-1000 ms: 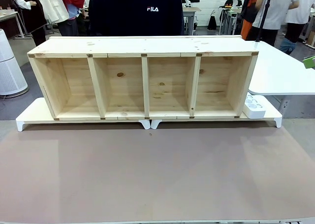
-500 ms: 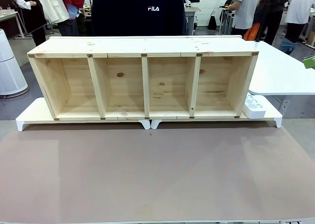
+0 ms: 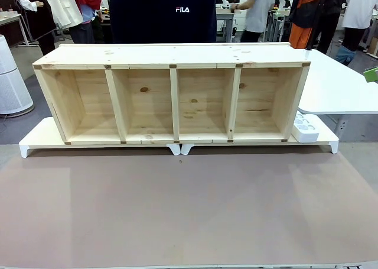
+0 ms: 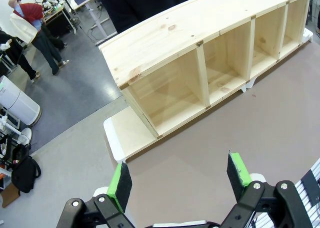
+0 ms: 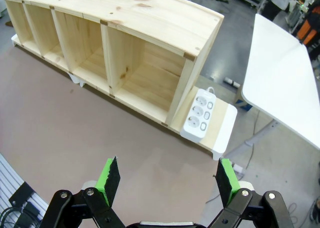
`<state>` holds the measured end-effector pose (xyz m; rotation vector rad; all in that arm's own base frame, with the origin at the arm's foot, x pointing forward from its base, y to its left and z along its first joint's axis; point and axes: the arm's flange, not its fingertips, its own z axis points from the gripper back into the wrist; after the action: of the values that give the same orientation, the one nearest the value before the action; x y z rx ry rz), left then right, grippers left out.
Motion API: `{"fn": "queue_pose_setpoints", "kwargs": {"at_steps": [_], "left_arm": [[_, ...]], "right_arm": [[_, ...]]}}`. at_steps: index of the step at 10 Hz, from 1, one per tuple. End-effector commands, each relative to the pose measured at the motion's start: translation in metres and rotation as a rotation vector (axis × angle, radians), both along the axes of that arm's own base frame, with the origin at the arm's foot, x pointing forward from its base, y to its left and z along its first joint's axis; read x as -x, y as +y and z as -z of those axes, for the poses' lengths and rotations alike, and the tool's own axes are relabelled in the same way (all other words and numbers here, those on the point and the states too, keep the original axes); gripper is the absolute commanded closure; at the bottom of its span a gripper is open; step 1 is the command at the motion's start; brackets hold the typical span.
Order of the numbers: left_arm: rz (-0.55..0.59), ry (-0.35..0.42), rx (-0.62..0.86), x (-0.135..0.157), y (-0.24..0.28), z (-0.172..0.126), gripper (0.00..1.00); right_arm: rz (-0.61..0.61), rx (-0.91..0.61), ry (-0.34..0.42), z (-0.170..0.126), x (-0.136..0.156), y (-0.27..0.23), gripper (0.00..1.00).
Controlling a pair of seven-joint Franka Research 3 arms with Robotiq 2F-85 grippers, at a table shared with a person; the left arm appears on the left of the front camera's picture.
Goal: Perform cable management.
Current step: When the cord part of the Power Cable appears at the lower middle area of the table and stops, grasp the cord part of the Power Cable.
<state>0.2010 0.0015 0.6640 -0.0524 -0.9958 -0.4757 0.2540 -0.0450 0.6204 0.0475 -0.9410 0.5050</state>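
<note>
Cable position is what the coming move turns on, and we cannot tell where the cable lies, which way its long axis runs, or how it looks. A thin dark line on the floor, far ahead and to the right of our right hand (image 5: 168, 168), may be a cord, but it is too small to call.

What we can place is the likely target. The power strip (image 5: 199, 111) sits ahead of the right hand and a little to its right, on the white riser (image 5: 227, 125), just beside the near end of the shelf (image 5: 125, 27). Its long axis runs away from the hand. From the left hand (image 4: 177, 168) the shelf stretches ahead and off to the right, so the strip end is the far end for that arm. We judge the right arm the nearer one for any work at the strip.

Both hands hang above the bench (image 3: 189, 210) with jaws spread wide and nothing between the green pads (image 5: 110, 180). The four shelf bays ahead of us hold nothing. A person in a dark top stands behind the shelf, across from both hands.

We judge the task not yet begun. The next move depends on the cable being found or handed over.
</note>
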Motion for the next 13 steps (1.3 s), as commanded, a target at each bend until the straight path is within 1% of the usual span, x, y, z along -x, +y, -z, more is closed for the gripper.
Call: {"fn": "queue_pose_setpoints", "kwargs": {"at_steps": [1,13], "left_arm": [[-0.004,-0.008,0.016,-0.0007,-0.0018,-0.0013,0.0],[-0.004,-0.008,0.016,-0.0007,-0.0018,-0.0013,0.0]], "right_arm": [[0.003,0.004,-0.007,0.0005,-0.005,0.0023,0.0],[0.003,0.004,-0.007,0.0005,-0.005,0.0023,0.0]]}}
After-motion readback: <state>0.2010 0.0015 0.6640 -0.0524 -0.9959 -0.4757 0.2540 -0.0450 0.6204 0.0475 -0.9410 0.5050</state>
